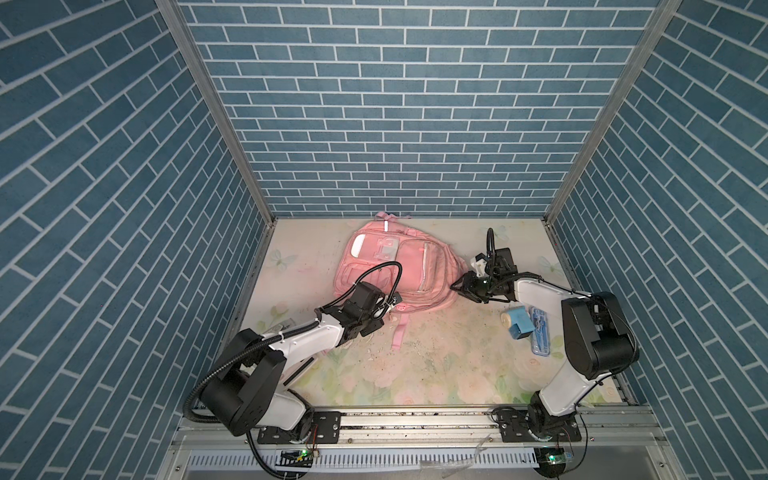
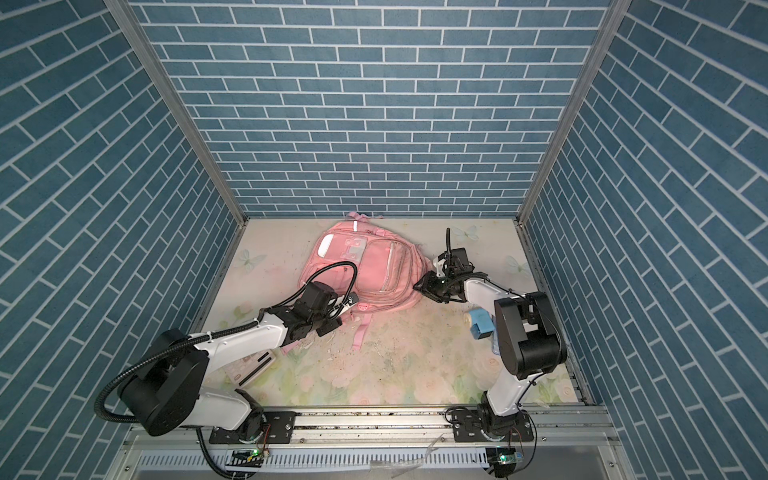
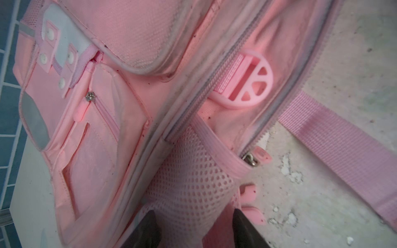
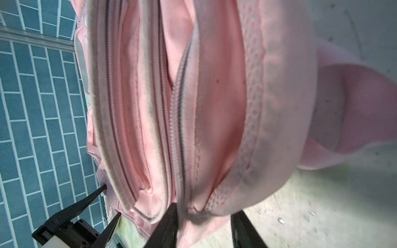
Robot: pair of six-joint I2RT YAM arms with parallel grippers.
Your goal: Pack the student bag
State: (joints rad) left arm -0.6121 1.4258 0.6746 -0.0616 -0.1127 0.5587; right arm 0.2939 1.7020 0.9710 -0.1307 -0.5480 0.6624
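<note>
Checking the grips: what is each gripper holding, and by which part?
Cannot be told for sure. The right gripper straddles the bag's zipper edge; the left gripper straddles its mesh side pocket. Neither pinch is clearly closed.

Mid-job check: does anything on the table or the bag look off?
Two things: grey grime lines the zip piping of the soft pink fabric backpack, and white flakes litter the worn floral table cover beside its loose pink webbing strap.
</note>
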